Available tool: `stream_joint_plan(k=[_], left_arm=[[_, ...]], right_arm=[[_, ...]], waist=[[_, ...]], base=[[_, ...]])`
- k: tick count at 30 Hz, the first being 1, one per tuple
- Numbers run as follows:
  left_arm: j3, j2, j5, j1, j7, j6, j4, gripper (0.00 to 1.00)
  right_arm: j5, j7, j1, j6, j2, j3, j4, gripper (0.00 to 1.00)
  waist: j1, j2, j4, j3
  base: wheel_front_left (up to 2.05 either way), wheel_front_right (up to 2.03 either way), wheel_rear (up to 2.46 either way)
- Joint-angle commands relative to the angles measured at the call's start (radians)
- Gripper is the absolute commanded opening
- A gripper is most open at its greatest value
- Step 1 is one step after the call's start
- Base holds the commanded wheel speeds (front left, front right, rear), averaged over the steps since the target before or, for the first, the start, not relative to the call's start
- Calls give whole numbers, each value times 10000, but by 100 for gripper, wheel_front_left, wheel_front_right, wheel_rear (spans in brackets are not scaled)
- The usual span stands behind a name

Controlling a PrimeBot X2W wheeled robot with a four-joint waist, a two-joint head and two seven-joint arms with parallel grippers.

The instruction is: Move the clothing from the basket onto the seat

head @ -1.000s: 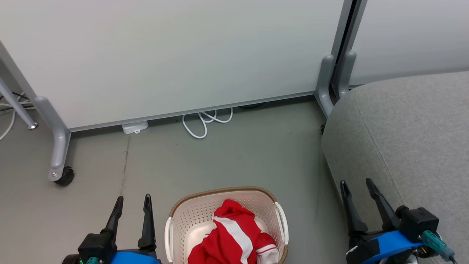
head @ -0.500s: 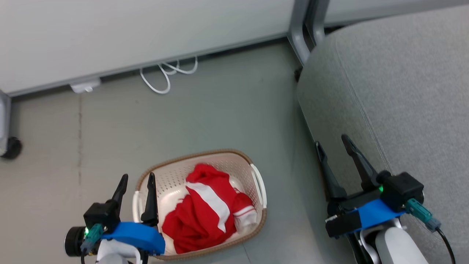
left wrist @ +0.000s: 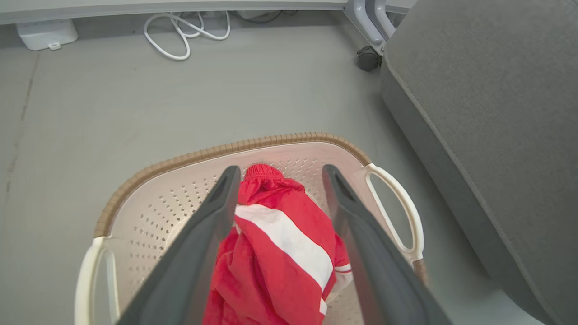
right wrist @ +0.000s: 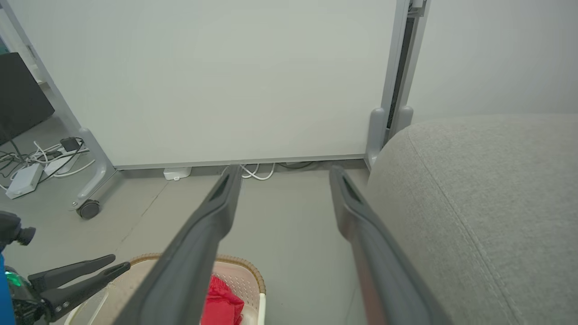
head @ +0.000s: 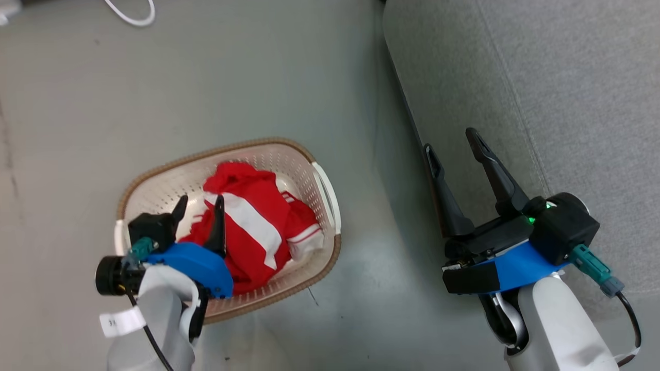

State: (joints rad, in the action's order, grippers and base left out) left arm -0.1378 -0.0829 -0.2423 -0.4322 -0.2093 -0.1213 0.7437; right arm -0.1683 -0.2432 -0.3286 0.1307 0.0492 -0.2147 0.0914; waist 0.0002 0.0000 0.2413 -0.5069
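Clothing (head: 247,226), bright red white-striped fabric, in oval cream perforated basket (head: 216,149); left end effector (head: 202,200) spread over it; risk: shallow pinch dropping it short of grey fabric seat (head: 515,77).

The left gripper (head: 200,201) tips forward and down with its jaws wide apart, and the right gripper (head: 450,141) is spread wide too (both hold nothing)

The clothing (head: 268,206) is soft cloth, the basket (head: 165,188) seemingly smooth plastic, the seat (head: 541,77) matt woven fabric.
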Motion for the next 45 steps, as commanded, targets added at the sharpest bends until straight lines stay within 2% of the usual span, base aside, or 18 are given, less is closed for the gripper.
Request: stream_joint_plan(k=[1,14,21,40,41,42,43,45], left_arm=[[-42,-157,-79,-633,80,-50,408,100],[-146,-621,-375,-2430,344,-93,2533,100],[-39,-742,-531,-2976,347,106,3429,100],[-102,-487,-1192,-3617,1021,-45,4769,100],[-126,-490,-1211,-3643,1038,-43,4785,65],[-164,-492,-1224,-3662,1053,-51,4811,25],[-193,-493,-1237,-3673,1068,-59,4830,0],[-246,-485,-1275,-3676,1103,-78,4872,0]], right_arm=[[-58,-82,-306,1,21,-33,-132,100],[-406,-205,-690,1,18,-422,-396,100],[-651,-226,-812,1,18,-610,-440,100],[-969,-227,-792,1,18,-769,-732,100],[-974,-228,-792,1,18,-774,-734,100],[-979,-228,-792,1,18,-774,-732,100],[-985,-228,-792,1,18,-772,-725,100],[-997,-228,-799,1,18,-764,-705,100]], waist=[[-2,0,354,-1009],[-2,0,810,-2495],[-2,0,977,-3021],[-2,0,1128,-3393],[-2,0,1128,-3394],[-2,0,1126,-3393],[-2,0,1126,-3391],[-2,0,1124,-3387]], base=[[0,0,0],[0,0,0],[0,0,0],[0,0,0],[0,0,0],[0,0,0],[0,0,0],[0,0,0]])
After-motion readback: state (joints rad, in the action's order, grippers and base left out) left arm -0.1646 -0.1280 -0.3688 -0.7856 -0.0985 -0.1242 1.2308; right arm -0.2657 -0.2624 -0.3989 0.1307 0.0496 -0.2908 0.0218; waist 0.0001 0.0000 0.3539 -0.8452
